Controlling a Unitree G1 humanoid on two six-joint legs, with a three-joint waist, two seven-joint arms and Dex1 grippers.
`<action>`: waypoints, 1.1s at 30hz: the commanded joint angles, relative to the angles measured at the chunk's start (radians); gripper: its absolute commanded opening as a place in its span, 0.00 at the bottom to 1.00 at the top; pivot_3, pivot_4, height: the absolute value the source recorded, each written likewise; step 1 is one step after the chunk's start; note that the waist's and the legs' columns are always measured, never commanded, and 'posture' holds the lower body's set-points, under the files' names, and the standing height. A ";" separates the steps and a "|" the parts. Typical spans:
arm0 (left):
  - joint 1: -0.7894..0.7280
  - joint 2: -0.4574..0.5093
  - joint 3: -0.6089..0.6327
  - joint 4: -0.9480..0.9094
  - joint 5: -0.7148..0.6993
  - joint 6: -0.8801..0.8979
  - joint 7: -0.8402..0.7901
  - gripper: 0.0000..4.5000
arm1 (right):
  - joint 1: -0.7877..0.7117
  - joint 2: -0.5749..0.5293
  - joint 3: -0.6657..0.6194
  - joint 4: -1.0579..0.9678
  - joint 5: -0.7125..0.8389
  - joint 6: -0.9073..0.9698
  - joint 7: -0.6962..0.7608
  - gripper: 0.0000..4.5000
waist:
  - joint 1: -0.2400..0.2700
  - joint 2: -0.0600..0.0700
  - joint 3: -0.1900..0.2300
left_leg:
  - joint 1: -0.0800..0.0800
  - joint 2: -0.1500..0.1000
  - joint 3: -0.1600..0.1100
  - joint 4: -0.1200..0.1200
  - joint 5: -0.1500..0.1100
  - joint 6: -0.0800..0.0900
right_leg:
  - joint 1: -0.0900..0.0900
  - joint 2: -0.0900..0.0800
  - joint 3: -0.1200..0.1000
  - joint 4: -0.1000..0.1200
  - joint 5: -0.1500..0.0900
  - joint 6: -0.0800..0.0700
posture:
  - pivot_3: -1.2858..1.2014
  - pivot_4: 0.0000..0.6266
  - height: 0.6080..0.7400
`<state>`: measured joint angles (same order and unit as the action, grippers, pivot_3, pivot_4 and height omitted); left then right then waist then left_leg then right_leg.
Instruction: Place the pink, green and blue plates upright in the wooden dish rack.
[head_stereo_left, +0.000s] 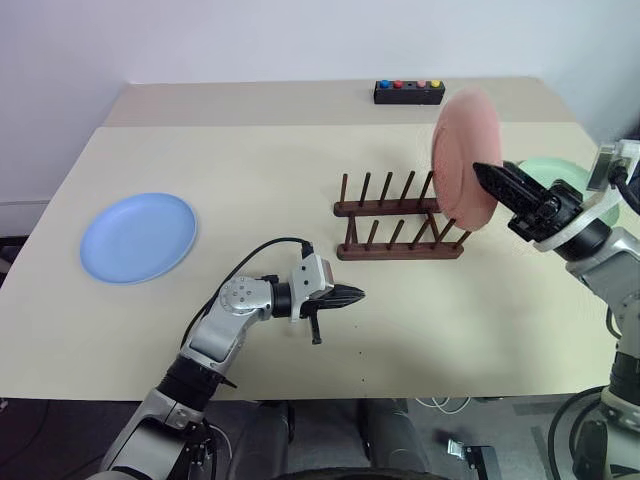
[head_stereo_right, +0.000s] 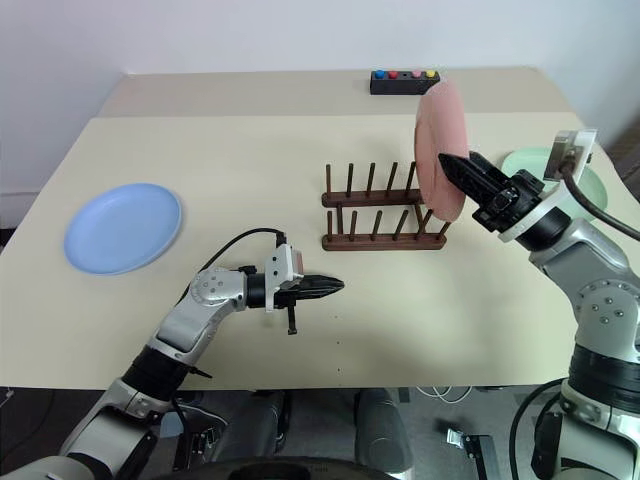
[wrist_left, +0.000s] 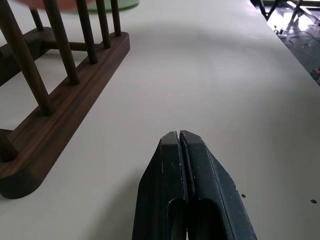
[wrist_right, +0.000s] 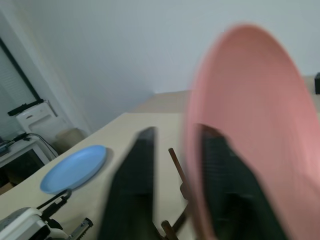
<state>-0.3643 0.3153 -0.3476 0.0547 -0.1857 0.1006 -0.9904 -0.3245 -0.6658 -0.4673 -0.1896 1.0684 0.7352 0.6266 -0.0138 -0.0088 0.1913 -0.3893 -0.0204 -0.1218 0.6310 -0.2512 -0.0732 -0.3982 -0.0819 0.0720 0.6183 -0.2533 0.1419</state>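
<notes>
The pink plate (head_stereo_left: 465, 155) stands on edge above the right end of the wooden dish rack (head_stereo_left: 400, 230), its lower rim down among the last pegs. My right gripper (head_stereo_right: 458, 160) reaches in from the right; its fingers (wrist_right: 135, 170) stand apart on either side of the plate's rim, with a gap on one side, so it is open. On the table at far left the blue plate (head_stereo_left: 138, 237) lies flat. Behind my right arm the green plate (head_stereo_right: 540, 165) lies flat, partly hidden. My left gripper (head_stereo_left: 358, 293) is shut and empty, low over the table in front of the rack (wrist_left: 60, 105).
A black box with coloured buttons (head_stereo_left: 409, 92) sits at the table's back edge. The beige table (head_stereo_left: 250, 180) has open surface between the blue plate and the rack. Its front edge passes under my left arm.
</notes>
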 joint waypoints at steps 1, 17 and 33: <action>0.006 0.002 0.010 -0.042 -0.007 -0.003 0.003 0.00 | -0.004 0.007 -0.017 -0.011 -0.011 -0.026 -0.006 0.80 | 0.000 0.000 0.000 | 0.000 0.000 0.000 0.000 0.000 0.000 | 0.000 0.000 0.000 0.000 0.000 0.000 | 0.52 0.24 1.00; 0.002 -0.001 0.008 -0.036 -0.005 -0.001 0.005 0.00 | 0.014 -0.059 -0.117 -0.016 -0.147 -0.132 -0.031 0.99 | 0.001 0.000 0.000 | 0.000 0.000 0.000 0.000 0.000 0.000 | 0.000 0.000 0.000 0.000 0.000 0.000 | 0.52 0.24 1.00; -0.017 -0.004 0.028 -0.096 -0.076 0.043 -0.035 0.00 | 0.225 -0.274 0.049 0.282 -0.814 -0.531 -0.036 0.99 | -0.005 0.001 -0.001 | 0.001 0.000 0.002 0.000 0.000 0.000 | 0.000 0.000 0.001 0.000 0.000 0.000 | 0.52 0.24 1.00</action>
<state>-0.3670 0.3143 -0.3341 0.0051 -0.2330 0.1346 -1.0207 -0.0920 -0.9201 -0.4647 0.0470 0.3458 0.2815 0.6014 -0.0189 -0.0075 0.1906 -0.3885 -0.0204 -0.1199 0.6313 -0.2512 -0.0732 -0.3981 -0.0819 0.0729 0.6186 -0.2534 0.1419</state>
